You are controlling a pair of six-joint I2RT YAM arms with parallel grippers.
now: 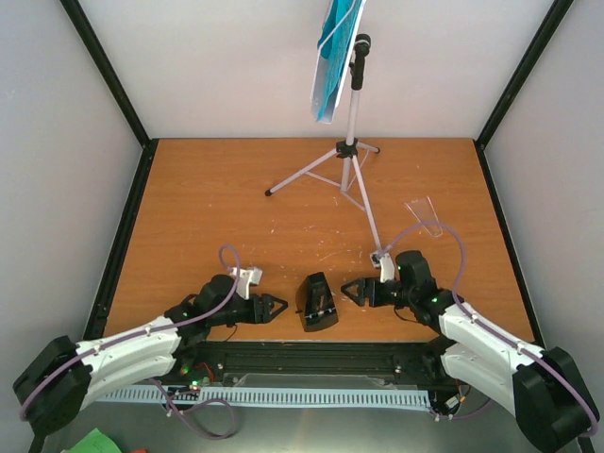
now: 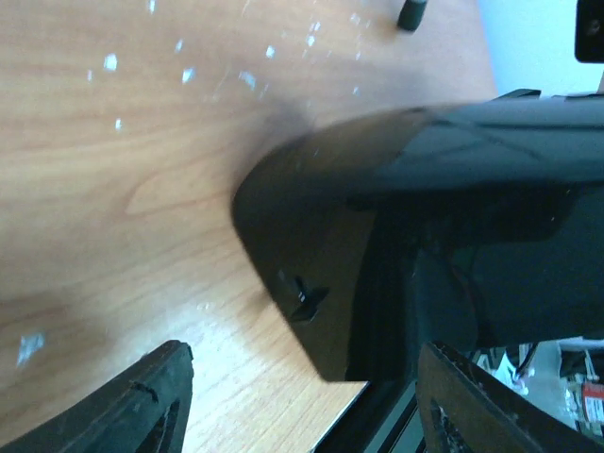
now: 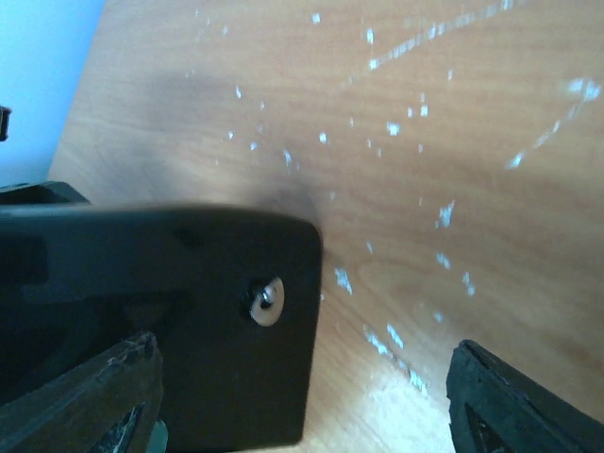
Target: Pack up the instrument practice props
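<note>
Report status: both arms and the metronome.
Left gripper open, right gripper open, neither holding. Metronome between them, untouched. Music stand up at back, cyan pages on it. Path to metronome clear.

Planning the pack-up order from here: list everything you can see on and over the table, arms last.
Music stand: one, grey, upright at table's back.
Sheet music: cyan, up on the stand, count unclear.
Metronome: one, black, near edge, between the grippers.
Clear plastic piece: one, right side of table.
Table: one, orange-brown wood.
Left gripper: one, black, open, left of metronome.
Right gripper: one, black, open, right of metronome.
</note>
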